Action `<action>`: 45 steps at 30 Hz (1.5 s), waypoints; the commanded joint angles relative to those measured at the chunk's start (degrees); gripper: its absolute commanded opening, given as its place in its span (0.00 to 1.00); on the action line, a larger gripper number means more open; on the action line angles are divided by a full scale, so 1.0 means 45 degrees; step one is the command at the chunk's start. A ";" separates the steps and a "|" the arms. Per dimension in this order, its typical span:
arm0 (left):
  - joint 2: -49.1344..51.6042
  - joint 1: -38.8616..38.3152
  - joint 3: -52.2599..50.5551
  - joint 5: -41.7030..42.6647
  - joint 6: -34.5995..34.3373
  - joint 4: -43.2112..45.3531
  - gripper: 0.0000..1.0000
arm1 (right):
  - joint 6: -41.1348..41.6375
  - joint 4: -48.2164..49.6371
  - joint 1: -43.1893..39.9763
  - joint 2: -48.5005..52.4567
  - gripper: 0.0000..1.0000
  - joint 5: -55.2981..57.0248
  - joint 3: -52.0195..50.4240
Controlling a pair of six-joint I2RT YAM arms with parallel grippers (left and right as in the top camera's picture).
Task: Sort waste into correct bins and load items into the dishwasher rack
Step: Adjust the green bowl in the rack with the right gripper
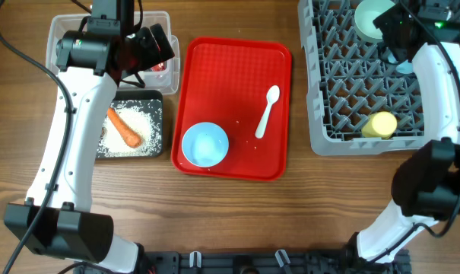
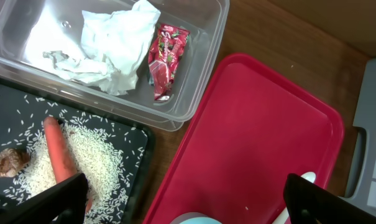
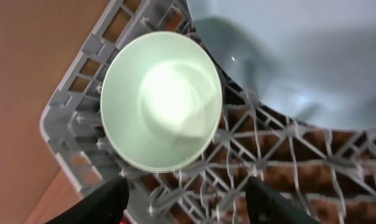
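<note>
Two items lie on the red tray (image 1: pixel 214 76) — blue bowl (image 1: pixel 205 144) and white spoon (image 1: pixel 266 113). The bowl is found nearer the left tool (image 2: pixel 188 196), open over the clear tub (image 2: pixel 203 62); the right tool (image 3: pixel 188 199) is spread empty above the mint bowl (image 3: pixel 160 102) in the rack (image 3: pixel 82 62).

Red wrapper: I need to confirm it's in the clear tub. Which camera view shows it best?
The left wrist view: the red wrapper lies unobstructed in the clear tub beside the crumpled tissue. Overhead gives only a red sliver beside the left arm. The right wrist view misses it entirely.
</note>
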 commanded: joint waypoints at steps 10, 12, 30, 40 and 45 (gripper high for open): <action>-0.0044 0.0034 0.0151 -0.0170 0.0015 0.0019 1.00 | -0.1287 0.1545 -0.0010 0.1977 0.52 0.0340 -0.0238; -0.0044 0.0034 0.0151 -0.0170 0.0015 0.0019 1.00 | -0.1297 0.1583 -0.0005 0.2006 0.45 0.0578 -0.0238; -0.0044 0.0034 0.0151 -0.0170 0.0015 0.0019 1.00 | -0.1277 0.1792 -0.0019 0.2652 0.04 0.0903 -0.0238; -0.0044 0.0034 0.0151 -0.0170 0.0015 0.0019 1.00 | -0.3157 0.2108 -0.0019 0.1622 0.04 0.1428 -0.0233; -0.0044 0.0034 0.0151 -0.0170 0.0015 0.0019 1.00 | -0.4964 0.2142 0.0180 0.0155 0.04 0.2822 -0.0233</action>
